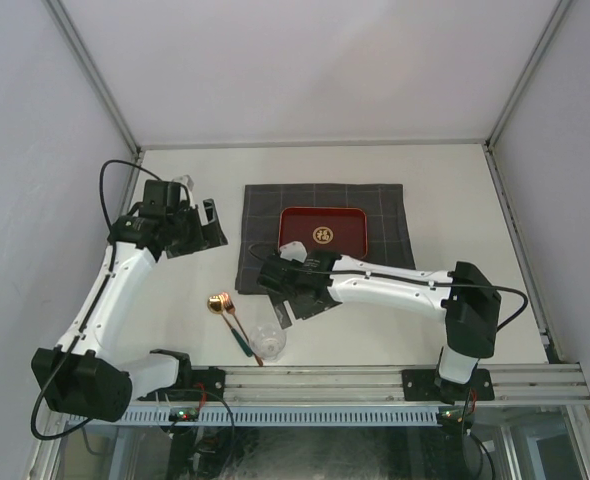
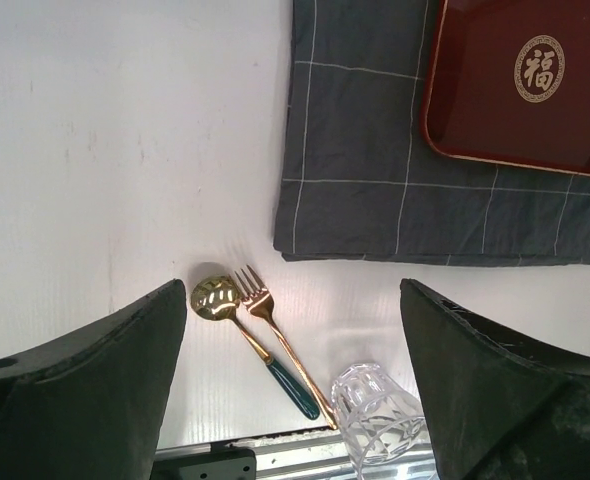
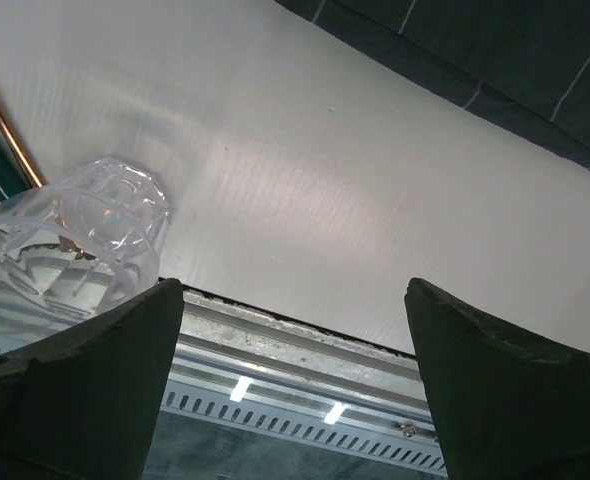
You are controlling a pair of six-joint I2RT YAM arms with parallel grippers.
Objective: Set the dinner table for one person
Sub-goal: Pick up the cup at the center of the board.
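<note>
while the grey cloth [image 1: 265, 215] and red tray [image 1: 322, 232] sit mid-frame on the dinner table [image 1: 445, 190], the spoon [image 2: 215, 297], fork [image 2: 275, 335] and glass [image 1: 270, 342] lie unplaced below the cloth's lower left corner. left gripper [image 2: 293, 290] and right gripper [image 3: 293, 290]: spread wide, empty. cutlery and glass placement remains.

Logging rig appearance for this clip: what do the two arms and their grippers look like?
The left arm and right arm have white tubular links, black joint housings and black bases. The left gripper and right gripper are black, with broad wedge-shaped fingers. A thin black cable loops beside each arm. No markings visible.
</note>
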